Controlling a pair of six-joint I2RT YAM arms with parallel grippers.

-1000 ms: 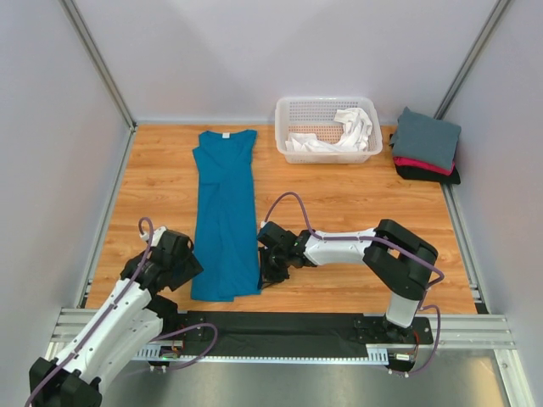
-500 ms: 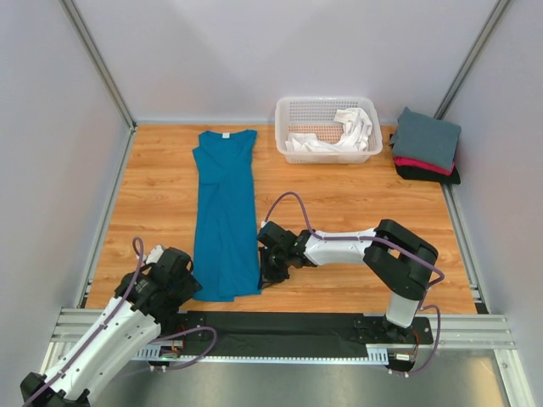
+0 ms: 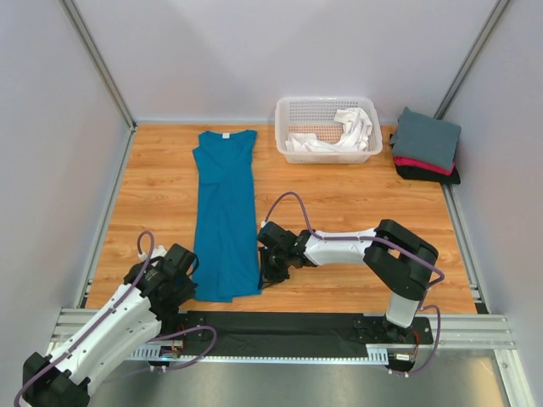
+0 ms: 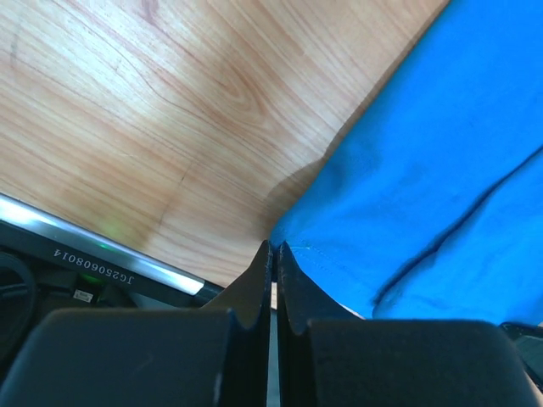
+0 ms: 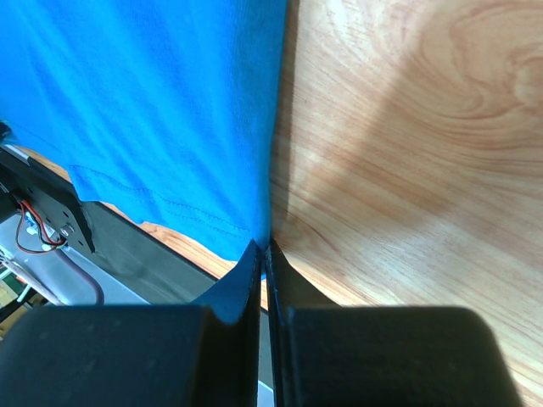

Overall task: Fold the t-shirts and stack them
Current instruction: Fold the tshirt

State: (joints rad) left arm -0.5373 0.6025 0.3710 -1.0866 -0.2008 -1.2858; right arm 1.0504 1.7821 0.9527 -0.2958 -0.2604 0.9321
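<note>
Teal-blue cloth t-shirt (image 3: 225, 212), narrowed lengthwise, lies flat on the wooden table (image 3: 339, 203), collar at 12 o'clock, hem at 6. Left gripper (image 4: 273, 246) jaws are pinched on the hem's 7 o'clock corner, right gripper (image 5: 265, 246) jaws on its 5 o'clock corner. Both bites look shallow: a corner likely slips on lift, skewing the fold.

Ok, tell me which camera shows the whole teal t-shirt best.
The top external view: the teal t-shirt lies there full length, from neck label to hem. The left wrist view shows only one near hem corner, and the right wrist view only the other.
</note>
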